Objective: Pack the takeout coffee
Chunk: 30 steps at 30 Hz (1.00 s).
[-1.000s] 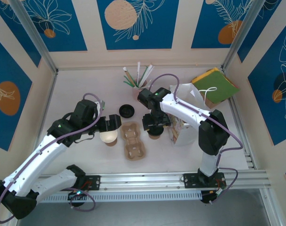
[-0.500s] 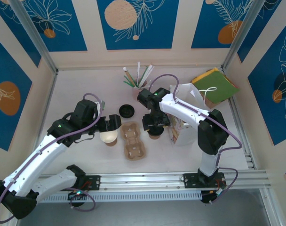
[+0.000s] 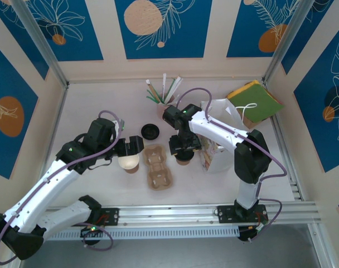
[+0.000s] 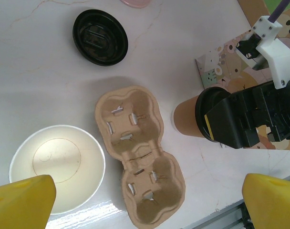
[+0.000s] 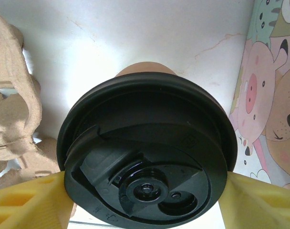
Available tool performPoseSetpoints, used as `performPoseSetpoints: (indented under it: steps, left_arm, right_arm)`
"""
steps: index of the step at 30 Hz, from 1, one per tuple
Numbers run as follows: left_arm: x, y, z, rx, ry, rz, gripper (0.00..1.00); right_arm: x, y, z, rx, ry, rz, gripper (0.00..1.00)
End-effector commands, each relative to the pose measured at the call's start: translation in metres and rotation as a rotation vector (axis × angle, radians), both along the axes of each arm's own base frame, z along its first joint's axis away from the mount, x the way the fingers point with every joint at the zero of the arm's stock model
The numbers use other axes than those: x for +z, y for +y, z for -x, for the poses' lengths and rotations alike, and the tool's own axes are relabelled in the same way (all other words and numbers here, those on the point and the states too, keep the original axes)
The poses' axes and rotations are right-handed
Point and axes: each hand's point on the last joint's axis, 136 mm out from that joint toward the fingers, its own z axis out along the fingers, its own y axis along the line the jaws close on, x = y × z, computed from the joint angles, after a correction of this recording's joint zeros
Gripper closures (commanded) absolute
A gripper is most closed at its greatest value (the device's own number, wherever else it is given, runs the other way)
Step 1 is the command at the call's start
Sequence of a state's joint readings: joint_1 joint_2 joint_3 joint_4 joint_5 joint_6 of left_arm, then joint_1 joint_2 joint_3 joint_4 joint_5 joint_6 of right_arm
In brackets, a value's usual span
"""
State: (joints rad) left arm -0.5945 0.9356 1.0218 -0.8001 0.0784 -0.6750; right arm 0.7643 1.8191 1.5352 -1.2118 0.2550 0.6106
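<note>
Just beside tray (image 4: 138, 152), lidded takeout coffee (image 4: 187, 118), upright

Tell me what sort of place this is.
Probably a robot test cell staged as a café takeout counter: a moulded brown pulp two-slot cup carrier, a brown kraft paper cup with a black plastic lid, and a white cartoon-printed paper bag.

On your pale table (image 3: 102, 106) stand a cardboard tray (image 3: 158, 166), a loose black lid (image 3: 150, 131), an open cup (image 3: 129, 162), the takeout coffee (image 4: 185, 120) and a paper bag (image 3: 217, 156).
</note>
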Motion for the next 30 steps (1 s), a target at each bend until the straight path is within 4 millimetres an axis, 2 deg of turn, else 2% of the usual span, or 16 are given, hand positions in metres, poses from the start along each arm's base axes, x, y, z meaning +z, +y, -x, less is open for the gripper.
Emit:
performPoseSetpoints:
  steps: [1, 13, 19, 30]
  left_arm:
    - [-0.001, -0.001, 0.001, -0.015, -0.003, 0.004, 0.00]
    - [-0.001, 0.000, 0.002, -0.012, -0.002, 0.003, 0.00]
    - [-0.001, -0.001, 0.002, -0.011, 0.000, 0.009, 0.00]
    - [0.000, -0.001, 0.002, -0.016, -0.002, 0.010, 0.00]
  right_arm:
    - [-0.005, 0.002, 0.005, 0.016, 0.027, 0.013, 0.26]
    - [0.002, 0.003, 0.006, 0.018, 0.017, 0.007, 0.34]
    - [0.009, 0.004, 0.005, 0.018, 0.003, -0.001, 0.34]
    - [0.008, 0.005, 0.005, 0.018, 0.004, 0.001, 0.34]
